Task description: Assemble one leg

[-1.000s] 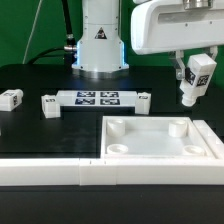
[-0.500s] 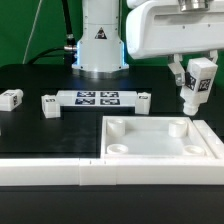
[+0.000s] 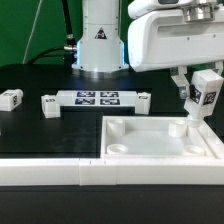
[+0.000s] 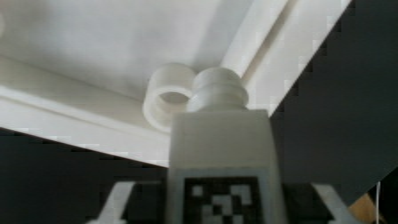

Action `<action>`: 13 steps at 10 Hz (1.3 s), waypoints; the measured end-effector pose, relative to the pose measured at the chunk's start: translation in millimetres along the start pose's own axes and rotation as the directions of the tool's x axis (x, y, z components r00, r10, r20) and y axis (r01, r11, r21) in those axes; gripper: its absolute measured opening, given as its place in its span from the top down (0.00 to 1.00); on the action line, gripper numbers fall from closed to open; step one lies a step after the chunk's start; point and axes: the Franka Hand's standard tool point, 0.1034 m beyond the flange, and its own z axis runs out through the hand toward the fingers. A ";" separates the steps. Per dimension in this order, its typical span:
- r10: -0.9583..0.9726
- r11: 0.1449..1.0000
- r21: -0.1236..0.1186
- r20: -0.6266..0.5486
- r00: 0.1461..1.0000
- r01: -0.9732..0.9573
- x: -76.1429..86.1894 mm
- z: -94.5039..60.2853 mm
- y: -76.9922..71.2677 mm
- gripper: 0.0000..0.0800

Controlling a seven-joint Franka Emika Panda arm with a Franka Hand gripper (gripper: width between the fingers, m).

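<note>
My gripper point(image 3: 197, 92) is shut on a leg point(image 3: 203, 98), a chunky white block with a black-and-white tag, held upright over the near right corner of the large white panel point(image 3: 160, 146). Its lower end hangs just above the round corner socket point(image 3: 178, 127). In the wrist view the leg point(image 4: 222, 150) fills the middle between my fingers point(image 4: 121, 200), its peg end pointing at the socket ring point(image 4: 169, 100). Another leg point(image 3: 11, 98) lies at the exterior view's left.
The marker board point(image 3: 97, 98) lies at the back middle, with a small white block point(image 3: 48, 105) at its left end and another point(image 3: 143, 99) at its right. A white rail point(image 3: 60, 172) runs along the front. The robot base point(image 3: 98, 40) stands behind.
My gripper with the leg has moved toward the exterior view's right and slightly down, closer to the panel's near right corner socket.
</note>
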 end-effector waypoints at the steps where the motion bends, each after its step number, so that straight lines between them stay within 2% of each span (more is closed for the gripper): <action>1: 0.001 1.000 0.000 0.001 1.000 -0.001 -0.5 0.5 0.4 0.64; 2: -0.003 1.000 -0.009 -0.027 1.000 0.003 1.9 0.6 2.9 0.64; 3: 0.000 1.000 -0.007 -0.019 1.000 0.000 3.0 3.8 5.3 0.64; 6: 0.002 1.000 -0.006 -0.025 1.000 -0.002 24.8 11.3 17.8 0.64; 10: 0.012 1.000 -0.010 -0.038 0.999 -0.012 18.7 29.7 21.2 0.64; 13: 0.011 1.000 -0.017 -0.062 0.998 -0.012 14.7 35.0 18.9 0.64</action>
